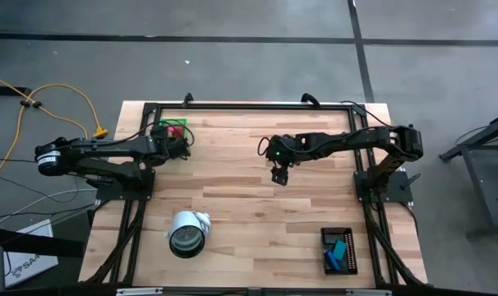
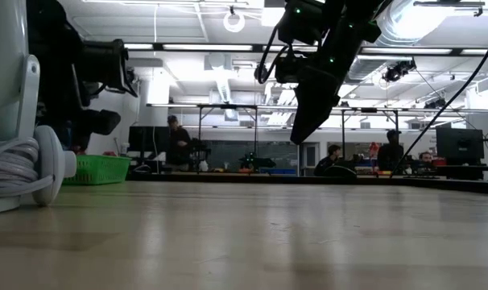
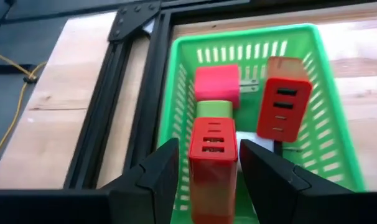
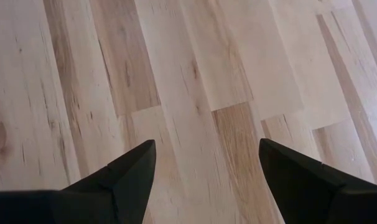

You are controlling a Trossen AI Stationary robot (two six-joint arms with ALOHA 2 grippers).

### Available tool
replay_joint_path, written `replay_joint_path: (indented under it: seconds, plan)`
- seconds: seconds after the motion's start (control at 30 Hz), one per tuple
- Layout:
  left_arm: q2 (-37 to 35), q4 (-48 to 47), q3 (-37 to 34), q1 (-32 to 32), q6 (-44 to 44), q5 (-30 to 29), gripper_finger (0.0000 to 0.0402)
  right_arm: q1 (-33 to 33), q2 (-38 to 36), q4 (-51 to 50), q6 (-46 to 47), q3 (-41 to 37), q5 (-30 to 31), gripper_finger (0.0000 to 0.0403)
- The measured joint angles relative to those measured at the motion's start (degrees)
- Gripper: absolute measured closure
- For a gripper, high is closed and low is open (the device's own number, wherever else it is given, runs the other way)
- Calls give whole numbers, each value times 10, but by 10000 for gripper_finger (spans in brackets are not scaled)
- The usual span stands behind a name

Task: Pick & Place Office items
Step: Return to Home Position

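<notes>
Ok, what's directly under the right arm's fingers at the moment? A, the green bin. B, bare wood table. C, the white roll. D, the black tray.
B: only bare wood table shows between the open right fingers, and the high view puts them over the middle of the table.

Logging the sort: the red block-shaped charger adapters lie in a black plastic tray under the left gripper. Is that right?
Not black: the red block-shaped charger adapters lie in the green slotted plastic basket under the open left gripper, as the left wrist view shows.
</notes>
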Motion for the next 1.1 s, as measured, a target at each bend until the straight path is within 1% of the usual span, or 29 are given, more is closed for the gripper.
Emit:
replay_joint_path:
  seconds: [0.2, 0.37, 0.57, 0.67, 0.83, 1.1]
  plan:
    - [0, 45, 0, 0, 57, -4, 238, 0, 0, 0, 0, 0, 0, 131]
    - [0, 49, 0, 0, 74, -12, 238, 0, 0, -4, 0, 0, 0, 131]
    - [-12, 48, 11, 0, 137, -8, 238, 0, 0, -13, 0, 0, 0, 131]
    - [-30, 47, 28, 0, 174, 6, 238, 0, 0, -13, 0, 0, 0, 131]
    - [-74, 49, 61, -11, 233, 15, 238, 0, 0, -12, 0, 0, 0, 131]
    - [-152, 54, 95, -55, 309, 21, 238, 0, 0, -12, -18, 0, 0, 131]
